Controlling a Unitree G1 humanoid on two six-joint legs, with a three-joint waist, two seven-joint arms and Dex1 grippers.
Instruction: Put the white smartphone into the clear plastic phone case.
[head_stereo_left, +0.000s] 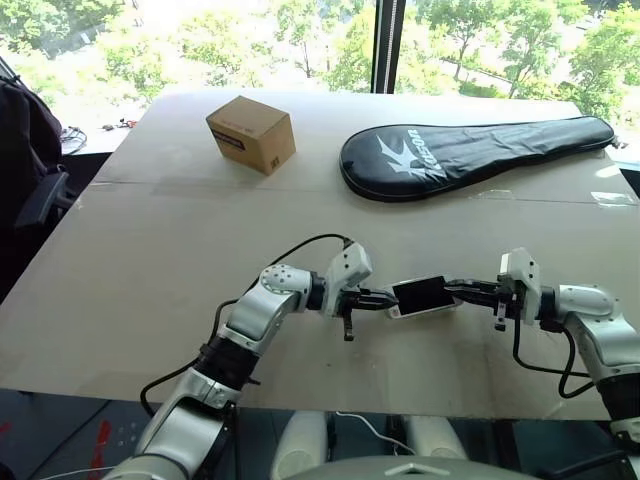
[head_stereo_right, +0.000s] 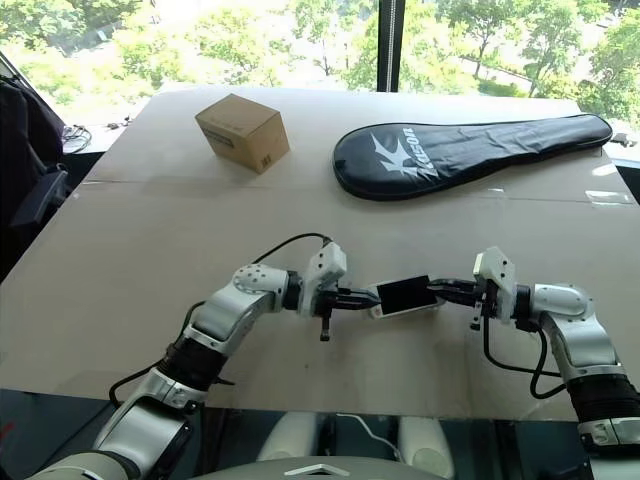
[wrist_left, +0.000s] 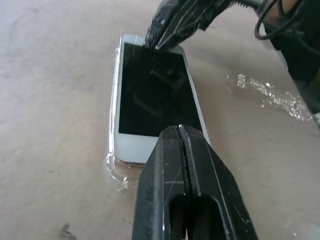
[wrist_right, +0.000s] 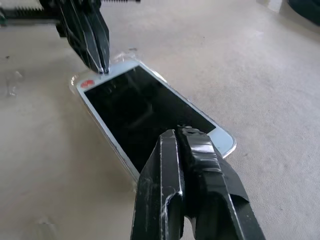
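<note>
The white smartphone (head_stereo_left: 425, 296) lies flat, screen up, near the table's front edge between my two grippers. The clear plastic phone case (wrist_left: 114, 167) shows as a glinting rim around the phone's end and long side; the phone rests in or on it, and I cannot tell how deep. My left gripper (head_stereo_left: 385, 303) is shut, and its tip (wrist_left: 181, 132) rests on the phone's white end. My right gripper (head_stereo_left: 458, 290) is shut too, and its tip (wrist_right: 180, 134) presses on the opposite end. Neither gripper holds anything.
A cardboard box (head_stereo_left: 251, 134) stands at the back left of the table (head_stereo_left: 150, 260). A black racket cover (head_stereo_left: 470, 155) lies at the back right. A dark chair (head_stereo_left: 25, 160) stands off the table's left side.
</note>
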